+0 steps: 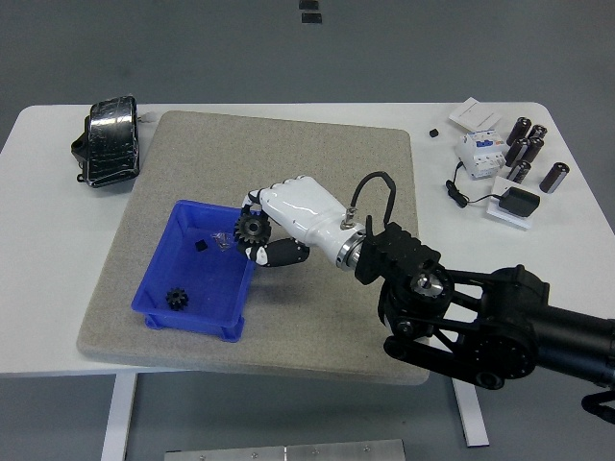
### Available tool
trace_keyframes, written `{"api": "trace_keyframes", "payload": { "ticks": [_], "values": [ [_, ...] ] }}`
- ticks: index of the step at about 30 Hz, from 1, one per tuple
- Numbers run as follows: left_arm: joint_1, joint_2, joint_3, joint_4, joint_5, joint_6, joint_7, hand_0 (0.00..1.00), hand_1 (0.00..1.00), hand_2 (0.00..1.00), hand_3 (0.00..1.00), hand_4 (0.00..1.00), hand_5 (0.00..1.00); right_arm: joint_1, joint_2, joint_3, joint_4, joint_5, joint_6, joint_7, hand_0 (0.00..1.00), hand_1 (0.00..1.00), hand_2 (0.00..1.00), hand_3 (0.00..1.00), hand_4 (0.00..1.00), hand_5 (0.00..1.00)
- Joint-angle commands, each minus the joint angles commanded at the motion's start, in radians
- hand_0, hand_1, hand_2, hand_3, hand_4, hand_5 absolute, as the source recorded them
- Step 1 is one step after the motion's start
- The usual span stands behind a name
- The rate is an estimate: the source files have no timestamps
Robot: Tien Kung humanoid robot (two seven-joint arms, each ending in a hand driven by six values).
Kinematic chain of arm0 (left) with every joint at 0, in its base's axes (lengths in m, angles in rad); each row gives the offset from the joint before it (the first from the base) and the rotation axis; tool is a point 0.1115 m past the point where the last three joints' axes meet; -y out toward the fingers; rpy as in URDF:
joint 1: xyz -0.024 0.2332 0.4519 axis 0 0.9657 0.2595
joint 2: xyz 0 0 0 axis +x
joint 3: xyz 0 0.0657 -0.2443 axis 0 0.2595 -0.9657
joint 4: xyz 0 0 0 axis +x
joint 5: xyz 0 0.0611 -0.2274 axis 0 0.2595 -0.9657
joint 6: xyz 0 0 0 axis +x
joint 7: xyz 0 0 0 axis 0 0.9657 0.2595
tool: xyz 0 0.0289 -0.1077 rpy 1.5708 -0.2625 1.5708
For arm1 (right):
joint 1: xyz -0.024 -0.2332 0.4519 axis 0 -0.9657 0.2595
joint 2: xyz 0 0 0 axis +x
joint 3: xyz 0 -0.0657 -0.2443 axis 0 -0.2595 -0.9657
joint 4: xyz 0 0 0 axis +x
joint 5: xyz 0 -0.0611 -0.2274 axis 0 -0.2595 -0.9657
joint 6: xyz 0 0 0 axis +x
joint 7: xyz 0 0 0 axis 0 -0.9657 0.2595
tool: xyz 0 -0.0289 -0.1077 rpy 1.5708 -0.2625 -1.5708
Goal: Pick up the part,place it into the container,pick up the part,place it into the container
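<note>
My right hand (261,230), white with black joints, is shut on a black toothed gear (253,230) and holds it above the right rim of the blue bin (160,269). The bin sits on the grey mat and holds a small black gear (176,299), a small black cube (202,246) and a small clear piece (223,240). The black right arm (461,312) reaches in from the lower right. The left arm is out of view.
A grey mat (317,163) covers the table's middle. A black wrapped bundle (110,140) lies at the back left. Several black cylinders (528,149), a white switch block (480,152), a black adapter with cable (517,202) and white boxes (476,114) lie at the back right.
</note>
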Motion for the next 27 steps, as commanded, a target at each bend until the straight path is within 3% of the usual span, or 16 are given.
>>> {"api": "trace_keyframes", "payload": {
  "ticks": [6,7,12,13,18,19,24,25,27],
  "values": [
    [0.000,0.000,-0.005,-0.001,0.009,-0.001,0.005,0.682,0.662,0.652,0.580,0.735,0.388,0.022,0.095,-0.066,-0.037,-0.014,-0.034,0.002,0.329,0.495,0.388,0.500,0.584,0.088],
    [-0.001,0.000,-0.005,-0.001,0.009,-0.002,0.005,0.681,0.662,0.652,0.581,0.736,0.389,0.026,0.106,-0.077,-0.045,-0.019,-0.040,0.001,0.343,0.535,0.500,0.581,0.605,0.043],
    [-0.003,0.001,-0.003,-0.001,0.008,-0.002,0.004,0.681,0.662,0.652,0.581,0.736,0.389,0.040,0.141,-0.123,-0.085,-0.034,-0.056,0.002,0.343,0.535,0.500,0.581,0.605,0.043],
    [-0.004,0.001,-0.003,-0.001,0.009,-0.002,0.004,0.681,0.662,0.652,0.581,0.736,0.390,0.043,0.148,-0.131,-0.097,-0.036,-0.057,0.002,0.399,0.644,0.636,0.651,0.519,0.131],
    [-0.005,0.001,-0.006,-0.002,0.013,-0.002,0.006,0.681,0.662,0.652,0.581,0.736,0.390,0.049,0.166,-0.156,-0.134,-0.061,-0.044,-0.008,0.399,0.644,0.636,0.651,0.519,0.131],
    [-0.005,0.001,-0.005,-0.002,0.013,-0.002,0.006,0.681,0.662,0.651,0.580,0.736,0.389,0.049,0.169,-0.159,-0.140,-0.064,-0.035,-0.011,0.739,0.835,0.801,0.704,0.573,0.277],
    [-0.006,0.001,-0.004,-0.002,0.012,-0.002,0.005,0.681,0.662,0.651,0.580,0.736,0.389,0.044,0.176,-0.165,-0.158,-0.061,0.007,-0.023,0.739,0.835,0.801,0.704,0.573,0.277],
    [-0.006,0.001,-0.004,-0.002,0.012,-0.002,0.005,0.681,0.662,0.651,0.580,0.737,0.391,0.044,0.177,-0.164,-0.158,-0.060,0.010,-0.024,0.955,0.951,0.913,0.870,0.784,0.415],
    [-0.007,0.001,-0.004,-0.002,0.012,-0.002,0.006,0.681,0.662,0.651,0.580,0.737,0.391,0.044,0.176,-0.159,-0.157,-0.055,0.014,-0.022,0.955,0.951,0.913,0.870,0.784,0.415]
  ]
}}
